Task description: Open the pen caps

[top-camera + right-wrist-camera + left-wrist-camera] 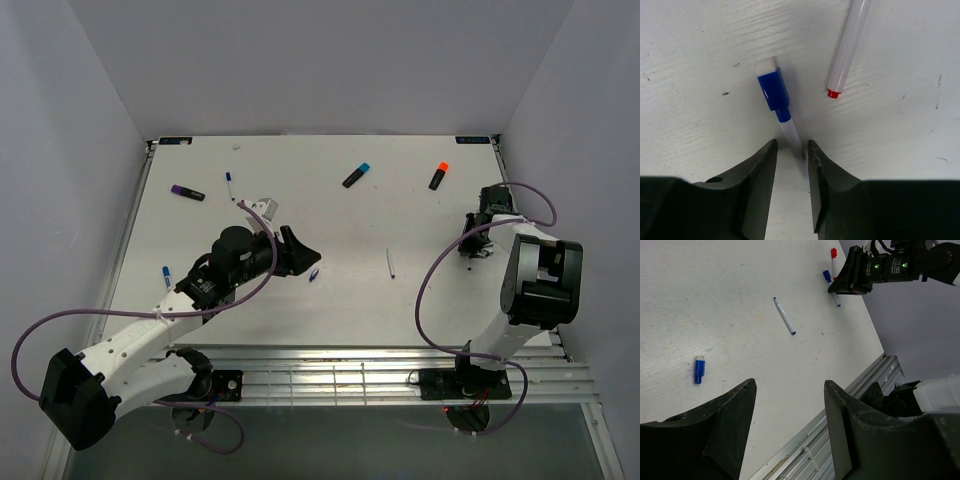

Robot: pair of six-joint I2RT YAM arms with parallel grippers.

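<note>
In the right wrist view, a thin white pen with a slim blue cap (773, 90) lies on the table. Its barrel (794, 140) runs between the fingertips of my right gripper (790, 144), whose jaws stand narrowly apart on either side of it. A second white pen with a red end (845, 50) lies beside it. My left gripper (790, 384) is open and empty, hovering mid-table (308, 252). A small loose blue cap (699, 371) lies just ahead of it. Purple-capped (187, 192), blue-capped (356, 175) and orange-capped (438, 176) highlighters lie at the back.
A thin white pen (390, 262) lies mid-table, also seen from the left wrist (785, 316). Another thin pen with a blue cap (229, 185) lies at the back left. A small blue and white piece (166, 273) lies at the left. A metal rail (380, 370) runs along the near edge.
</note>
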